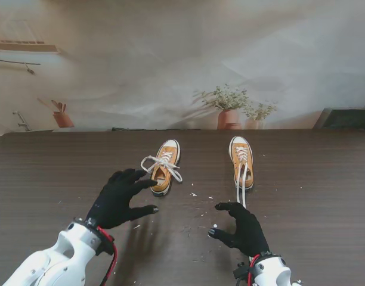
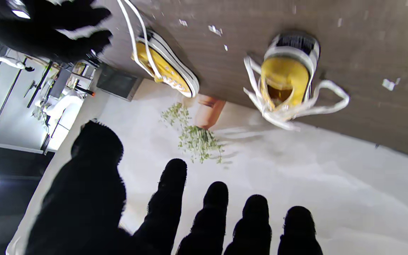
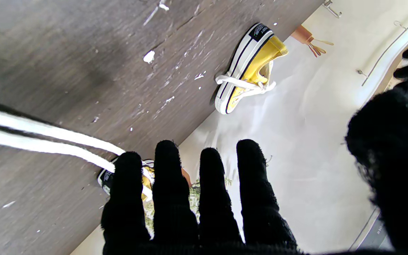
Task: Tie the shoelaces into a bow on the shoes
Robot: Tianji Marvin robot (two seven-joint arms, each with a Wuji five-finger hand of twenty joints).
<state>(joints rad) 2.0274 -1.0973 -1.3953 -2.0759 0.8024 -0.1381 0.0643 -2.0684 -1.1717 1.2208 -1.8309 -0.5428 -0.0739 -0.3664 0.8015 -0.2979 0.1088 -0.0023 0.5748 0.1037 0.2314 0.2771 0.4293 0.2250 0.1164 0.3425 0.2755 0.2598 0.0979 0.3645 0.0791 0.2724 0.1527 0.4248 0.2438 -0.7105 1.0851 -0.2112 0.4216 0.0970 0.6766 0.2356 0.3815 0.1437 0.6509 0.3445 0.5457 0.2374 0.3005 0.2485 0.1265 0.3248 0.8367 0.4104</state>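
The 2 yellow canvas sneakers stand apart on the dark wooden table [image 1: 45,179], toes away from me: the left sneaker [image 1: 165,167] angled slightly, its flat white laces [image 1: 161,164] loosely looped, the right sneaker [image 1: 241,161] straight, its laces [image 1: 243,182] trailing toward me. The laces look light, limp and slippery, best pinched near their ends. The left hand [image 1: 120,198] and right hand [image 1: 242,226] hover with fingers spread, holding nothing

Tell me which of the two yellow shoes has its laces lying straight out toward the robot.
The right shoe: its two lace ends run side by side toward the right hand. The left shoe has laces looped and spread across its opening instead.
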